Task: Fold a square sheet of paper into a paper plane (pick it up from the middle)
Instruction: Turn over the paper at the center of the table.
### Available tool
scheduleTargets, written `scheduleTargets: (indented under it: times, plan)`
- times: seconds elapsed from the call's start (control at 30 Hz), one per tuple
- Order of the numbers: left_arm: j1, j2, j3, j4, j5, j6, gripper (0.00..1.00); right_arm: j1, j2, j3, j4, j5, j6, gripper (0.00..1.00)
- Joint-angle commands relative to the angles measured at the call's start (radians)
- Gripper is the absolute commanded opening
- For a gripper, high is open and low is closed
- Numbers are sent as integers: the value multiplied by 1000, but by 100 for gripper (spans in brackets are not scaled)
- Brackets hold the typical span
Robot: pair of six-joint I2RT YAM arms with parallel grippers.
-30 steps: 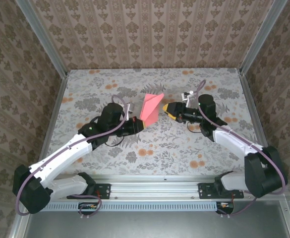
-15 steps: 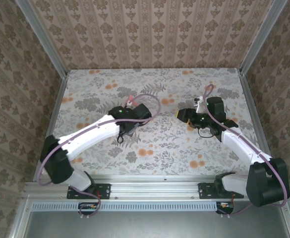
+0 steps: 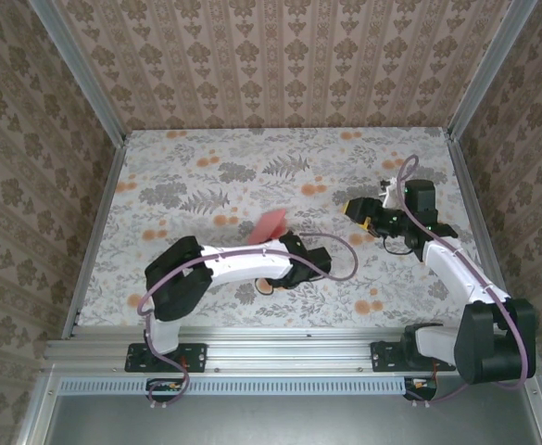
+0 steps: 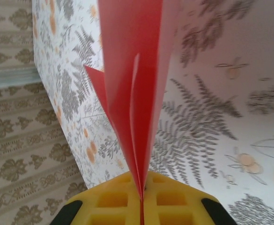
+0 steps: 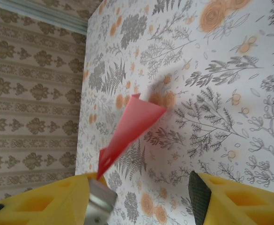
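The left hand [image 4: 140, 194] is clenched on the tail edge of the salmon-pink paper plane [image 3: 271, 225], the folded sheet pinched tight between its two yellow pads [image 4: 113, 201]. The wrist camera looks straight up the dart's centre crease. The plane is held in the air above the near middle of the floral-print table [image 3: 196, 158], clear of the surface, with its narrow end in the grip and its layers fanning wider away from the hand. The left arm [image 3: 238, 261] is doubled back across the table's near half, just beneath the plane as seen from above. Over the table's right side, well apart from the plane, the right hand [image 3: 357, 211] is released, its yellow fingers [image 5: 43, 201] spread wide with nothing between them. From its wrist camera the plane [image 5: 129, 129] appears raised over the table's centre, and a soft shadow [image 5: 167, 86] lies on the table beyond it.
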Motion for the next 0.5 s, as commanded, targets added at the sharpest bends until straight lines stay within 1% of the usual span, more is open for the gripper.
scheduleTargets:
  times: [0.0, 0.13, 0.23, 0.47]
  plan:
    - [-43, 33, -19, 63, 9, 69, 11, -28, -5, -10, 11, -66, 0, 61]
    - [-78, 74, -27, 104, 49, 105, 13, -36, 8, -3, 12, -89, -3, 61]
    - [-87, 90, -32, 135, 81, 134, 16, -36, 24, -7, 29, -105, 5, 61]
    - [-93, 101, -48, 233, 184, 207, 23, -23, 73, -57, 170, -152, 100, 59]
